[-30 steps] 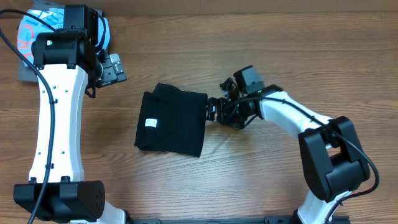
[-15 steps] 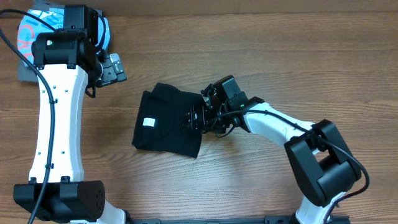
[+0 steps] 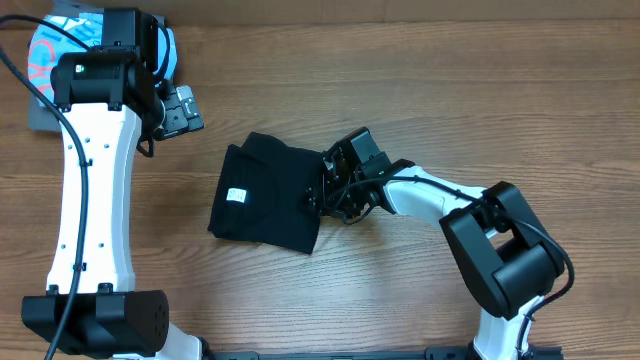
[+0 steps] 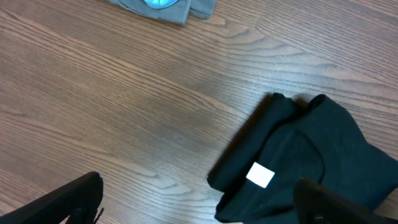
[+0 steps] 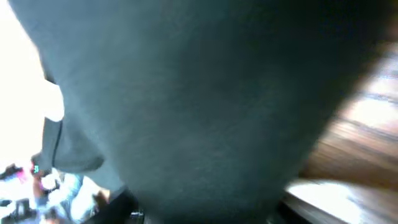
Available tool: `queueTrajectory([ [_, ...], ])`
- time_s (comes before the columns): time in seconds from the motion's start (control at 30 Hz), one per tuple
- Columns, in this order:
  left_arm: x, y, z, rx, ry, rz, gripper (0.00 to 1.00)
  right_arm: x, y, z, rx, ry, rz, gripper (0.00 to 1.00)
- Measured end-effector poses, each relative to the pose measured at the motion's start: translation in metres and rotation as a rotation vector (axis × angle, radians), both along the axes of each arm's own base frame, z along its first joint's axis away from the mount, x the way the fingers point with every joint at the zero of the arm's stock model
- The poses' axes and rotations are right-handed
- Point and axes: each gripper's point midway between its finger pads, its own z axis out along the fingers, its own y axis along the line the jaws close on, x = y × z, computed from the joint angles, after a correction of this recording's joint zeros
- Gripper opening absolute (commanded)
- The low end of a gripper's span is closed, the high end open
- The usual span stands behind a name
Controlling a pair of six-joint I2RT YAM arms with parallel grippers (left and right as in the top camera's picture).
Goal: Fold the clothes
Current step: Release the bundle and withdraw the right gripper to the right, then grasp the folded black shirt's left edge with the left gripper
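Note:
The clothes, a black T-shirt with a small white label, lie folded in a rough rectangle at the table's middle. My right gripper is pushed in over the shirt's right edge. In the right wrist view dark fabric fills nearly the whole picture and hides the fingers, so how the jaws stand does not show. My left gripper hovers at the far left, well apart from the shirt. Its wrist view shows the left gripper open and empty above bare table, left of the shirt.
A light blue printed shirt lies on a grey folded garment in the far left corner, partly under the left arm. Both also show at the top of the left wrist view, blue shirt on grey garment. Bare wooden table surrounds the black shirt.
My right gripper has moved left from beside the shirt onto its right edge. The shirt has slid slightly left. The left arm has not moved.

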Motion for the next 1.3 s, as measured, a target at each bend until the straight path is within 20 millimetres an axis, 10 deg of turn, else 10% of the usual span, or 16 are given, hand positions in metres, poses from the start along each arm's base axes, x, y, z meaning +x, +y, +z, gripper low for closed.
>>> queueTrajectory([
  [0.27, 0.003, -0.005, 0.000, -0.028, -0.011, -0.009, 1.00, 0.014, -0.016, -0.005, -0.024, 0.001, -0.057, 0.30],
  [0.47, 0.013, -0.023, -0.008, -0.128, -0.017, -0.049, 1.00, 0.053, -0.061, 0.004, 0.036, -0.006, -0.154, 0.74],
  [0.73, 0.029, -0.084, -0.062, -0.381, 0.131, -0.275, 1.00, 0.076, -0.110, 0.016, 0.079, 0.022, -0.228, 1.00],
  [1.03, 0.031, -0.124, -0.156, -0.511, 0.378, -0.360, 1.00, 0.087, -0.187, 0.017, 0.070, 0.091, -0.400, 1.00],
  [1.3, 0.024, -0.090, -0.167, -0.568, 0.421, -0.330, 1.00, 0.085, -0.271, 0.016, 0.086, 0.148, -0.579, 1.00],
])
